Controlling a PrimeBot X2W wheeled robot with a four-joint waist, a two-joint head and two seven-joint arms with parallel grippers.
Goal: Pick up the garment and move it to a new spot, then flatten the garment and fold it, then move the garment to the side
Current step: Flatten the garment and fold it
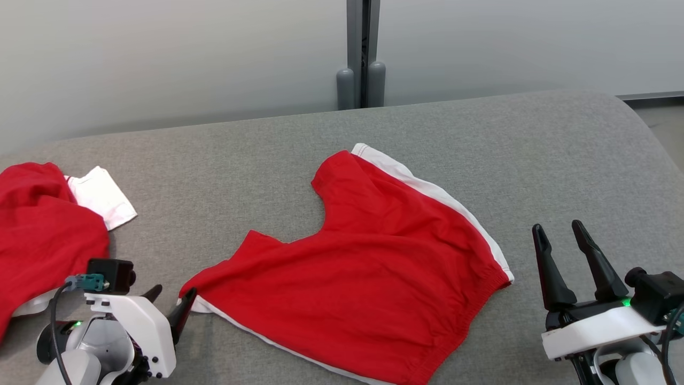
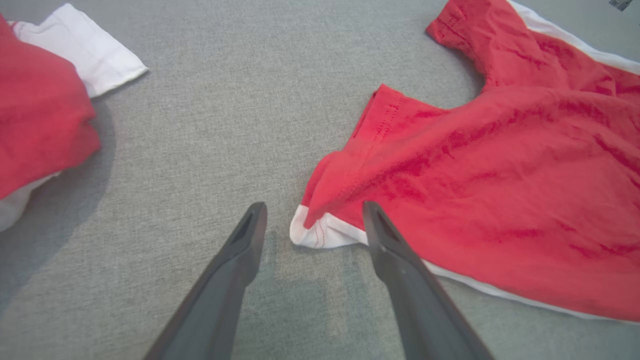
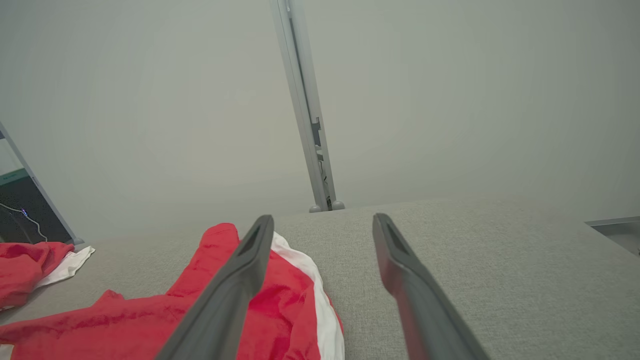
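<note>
The garment [image 1: 374, 256] is a pair of red shorts with white trim, spread nearly flat on the grey padded table [image 1: 481, 149]. Its legs point to the far side and to the left, and its waistband is at the near right. My left gripper [image 1: 172, 298] stands open at the near left leg's corner. In the left wrist view that white hem corner [image 2: 320, 232] lies on the table between the left gripper's [image 2: 315, 210] spread fingers, ungripped. My right gripper [image 1: 558, 229] is open and empty, hovering right of the waistband. In the right wrist view the garment [image 3: 280, 310] lies left of the right gripper [image 3: 324, 220].
A second red and white garment [image 1: 43, 240] lies bunched at the table's left edge, also seen as the red heap [image 2: 35, 115] in the left wrist view. A grey post [image 1: 363, 53] stands behind the table against a pale wall. Bare table stretches behind and right of the shorts.
</note>
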